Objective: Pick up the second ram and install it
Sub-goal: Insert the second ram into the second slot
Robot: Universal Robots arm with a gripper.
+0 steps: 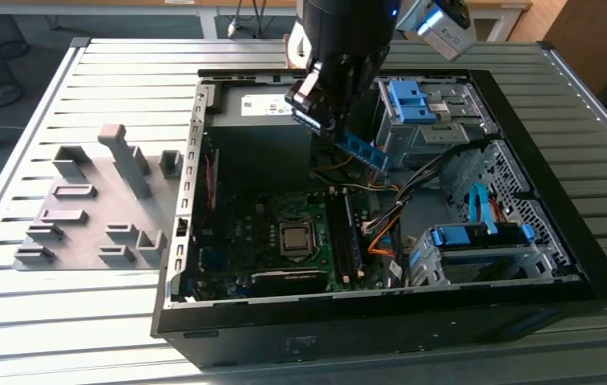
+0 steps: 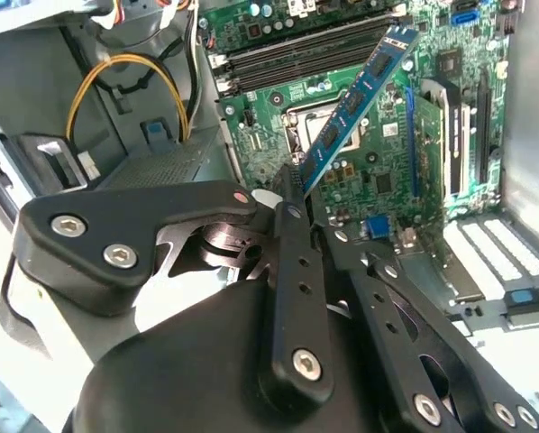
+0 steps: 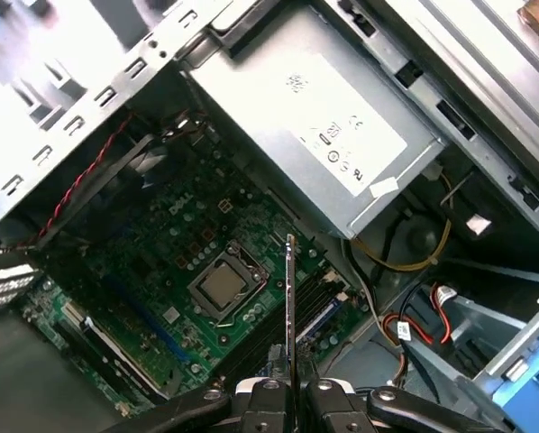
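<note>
The second ram (image 1: 366,152) is a thin blue stick with black chips, and my gripper (image 1: 327,122) is shut on one end of it. It hangs tilted above the open computer case, over the motherboard (image 1: 271,233) and its memory slots (image 1: 348,241). In the second wrist view the ram (image 2: 360,95) juts out from the fingertips (image 2: 287,194) toward the long dark slots (image 2: 296,59). In the first wrist view the ram (image 3: 290,298) appears edge-on between the two fingers (image 3: 265,390), above the slots beside the processor socket (image 3: 223,284).
The black case (image 1: 560,241) lies open on a slatted metal table (image 1: 121,72). A grey power supply (image 1: 255,104), blue drive cages (image 1: 475,237) and loose cables (image 1: 389,216) crowd the ram's surroundings. Grey holder blocks (image 1: 100,200) stand at the exterior view's left.
</note>
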